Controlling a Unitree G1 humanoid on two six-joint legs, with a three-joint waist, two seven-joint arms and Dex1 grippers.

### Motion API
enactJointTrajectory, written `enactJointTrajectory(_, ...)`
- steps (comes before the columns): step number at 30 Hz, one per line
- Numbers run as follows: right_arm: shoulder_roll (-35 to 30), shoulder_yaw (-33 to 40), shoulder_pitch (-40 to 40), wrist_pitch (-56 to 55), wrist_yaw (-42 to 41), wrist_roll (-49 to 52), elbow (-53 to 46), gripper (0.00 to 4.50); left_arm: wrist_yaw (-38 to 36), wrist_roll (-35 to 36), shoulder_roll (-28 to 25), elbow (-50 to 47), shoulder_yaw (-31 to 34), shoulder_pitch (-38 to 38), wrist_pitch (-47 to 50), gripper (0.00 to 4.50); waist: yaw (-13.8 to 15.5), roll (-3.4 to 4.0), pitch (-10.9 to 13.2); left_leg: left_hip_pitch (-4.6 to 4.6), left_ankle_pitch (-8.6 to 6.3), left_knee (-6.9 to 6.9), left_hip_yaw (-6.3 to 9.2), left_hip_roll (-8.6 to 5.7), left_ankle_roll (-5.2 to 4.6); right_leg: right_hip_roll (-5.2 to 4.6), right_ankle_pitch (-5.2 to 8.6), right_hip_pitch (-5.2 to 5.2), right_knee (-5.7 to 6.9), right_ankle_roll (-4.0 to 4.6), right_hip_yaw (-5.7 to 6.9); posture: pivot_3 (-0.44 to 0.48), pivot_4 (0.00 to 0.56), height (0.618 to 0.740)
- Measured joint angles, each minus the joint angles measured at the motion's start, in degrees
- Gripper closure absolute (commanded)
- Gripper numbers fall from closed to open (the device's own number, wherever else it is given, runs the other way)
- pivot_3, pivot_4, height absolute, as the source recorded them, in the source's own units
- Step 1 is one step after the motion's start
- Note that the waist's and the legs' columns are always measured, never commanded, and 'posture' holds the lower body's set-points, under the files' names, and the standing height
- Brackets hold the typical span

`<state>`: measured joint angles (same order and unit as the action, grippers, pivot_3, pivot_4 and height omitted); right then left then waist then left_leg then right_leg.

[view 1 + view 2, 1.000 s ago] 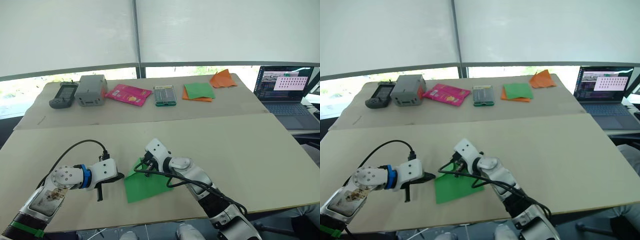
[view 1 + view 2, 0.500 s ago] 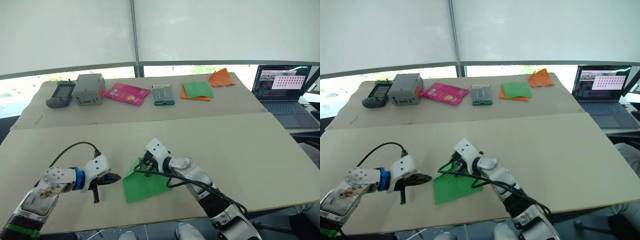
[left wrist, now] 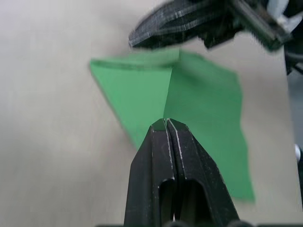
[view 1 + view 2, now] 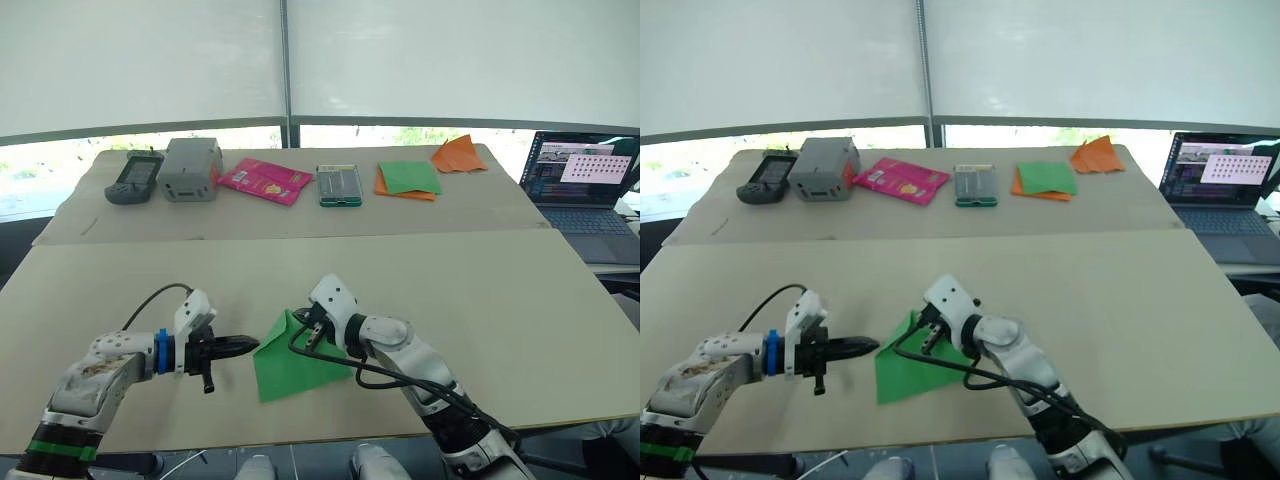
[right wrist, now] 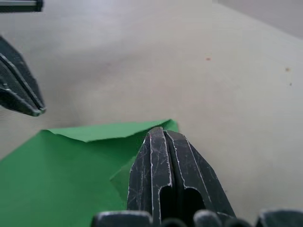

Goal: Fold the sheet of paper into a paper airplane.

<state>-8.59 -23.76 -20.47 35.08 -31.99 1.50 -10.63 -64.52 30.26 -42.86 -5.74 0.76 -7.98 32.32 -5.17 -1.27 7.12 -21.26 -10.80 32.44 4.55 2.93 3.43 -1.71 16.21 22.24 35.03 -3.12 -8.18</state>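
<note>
early fold, both claws at the sheet's raised corner

a wide beige table [image 4: 560,330], matte and bare, carries the work. the sheet of paper [image 4: 290,368], thin bright green with one flap creased up, lies flat under the right gripper [image 4: 312,335], whose fingers are pressed together on its far corner. the left gripper [image 4: 250,344], likewise pressed together and pinching nothing, points at the edge just beside that corner. the fold looks barely begun; next, likely flattening that flap along its crease.
</note>
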Motion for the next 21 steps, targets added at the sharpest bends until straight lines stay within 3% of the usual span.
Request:
enactJointTrajectory(13, -3.0, 0.9, 5.7, 3.3, 1.4, -0.1, -4.4, 4.50, -0.3, -11.0, 8.4, 12.0, -10.1, -7.4, -11.9, 4.45, 1.2, -0.07, 0.0, -0.12, 0.01, 0.26, 0.00, -0.02, -0.01, 0.02, -0.04, -0.03, -0.02, -0.05, -0.02, 0.000, 0.150, 0.740)
enactJointTrajectory(21, -6.7, 7.3, 11.3, 9.3, 2.5, 3.0, -16.1, 4.50, -1.5, -14.5, 8.4, 15.6, -11.9, -8.3, -18.9, 4.45, 1.4, 0.14, -0.2, -0.08, 0.00, 0.28, 0.00, -0.04, 0.00, 0.00, -0.04, -0.09, -0.02, -0.06, -0.05, 0.000, 0.150, 0.740)
